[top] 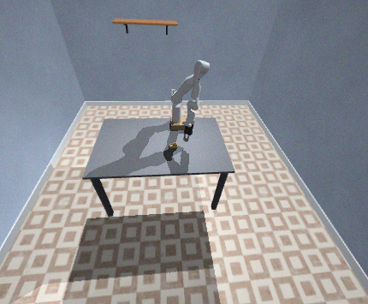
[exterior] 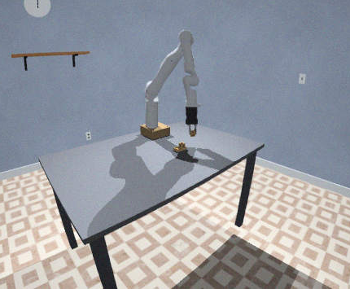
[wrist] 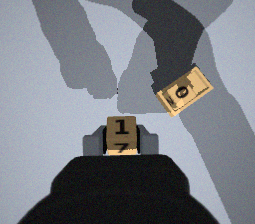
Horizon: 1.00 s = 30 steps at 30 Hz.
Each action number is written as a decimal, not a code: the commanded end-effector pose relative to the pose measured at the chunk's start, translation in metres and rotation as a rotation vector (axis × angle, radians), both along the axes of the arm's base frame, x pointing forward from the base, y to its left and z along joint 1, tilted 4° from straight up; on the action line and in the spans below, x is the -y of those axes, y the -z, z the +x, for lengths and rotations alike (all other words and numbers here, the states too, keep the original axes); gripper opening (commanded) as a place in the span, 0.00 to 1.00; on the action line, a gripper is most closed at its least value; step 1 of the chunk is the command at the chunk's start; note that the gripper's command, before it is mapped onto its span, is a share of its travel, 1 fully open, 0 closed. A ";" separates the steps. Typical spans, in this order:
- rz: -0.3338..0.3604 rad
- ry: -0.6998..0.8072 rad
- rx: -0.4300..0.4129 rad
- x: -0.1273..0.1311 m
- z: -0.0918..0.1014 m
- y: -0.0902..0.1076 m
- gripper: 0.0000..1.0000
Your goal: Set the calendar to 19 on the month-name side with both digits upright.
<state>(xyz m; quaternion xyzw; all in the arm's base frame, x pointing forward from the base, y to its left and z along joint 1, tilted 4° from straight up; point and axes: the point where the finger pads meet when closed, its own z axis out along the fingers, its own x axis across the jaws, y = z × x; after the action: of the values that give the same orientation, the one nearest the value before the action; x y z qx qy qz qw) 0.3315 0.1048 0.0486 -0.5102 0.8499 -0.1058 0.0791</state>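
My gripper [top: 186, 138] [exterior: 192, 132] [wrist: 121, 134] is shut on a wooden cube [exterior: 192, 133] [wrist: 121, 128], held in the air above the table. In the wrist view the cube shows a 1 on one face and part of what looks like a 7 on the face below it. The small wooden tray [exterior: 176, 149] [wrist: 206, 81] rests on the table, to the right and farther up in the wrist view. A second cube [exterior: 181, 145] [wrist: 182, 92] is in the tray, with a 0 upward and an unclear mark beside it. The month's name cannot be read.
The grey table [top: 122, 150] [exterior: 76, 183] carries the arm's wooden base block [top: 177, 126] [exterior: 155, 131] behind the tray. Dark arm shadows fall across the table and over part of the tray. A wall shelf [top: 145, 22] [exterior: 50, 54] is far behind.
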 end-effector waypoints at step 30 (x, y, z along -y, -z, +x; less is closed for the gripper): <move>0.092 0.012 -0.175 0.009 0.004 -0.005 0.57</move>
<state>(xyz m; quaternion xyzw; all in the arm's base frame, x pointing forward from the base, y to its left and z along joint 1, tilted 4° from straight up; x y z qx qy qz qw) 0.3346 0.0962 0.0531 -0.5090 0.8601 -0.0223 0.0268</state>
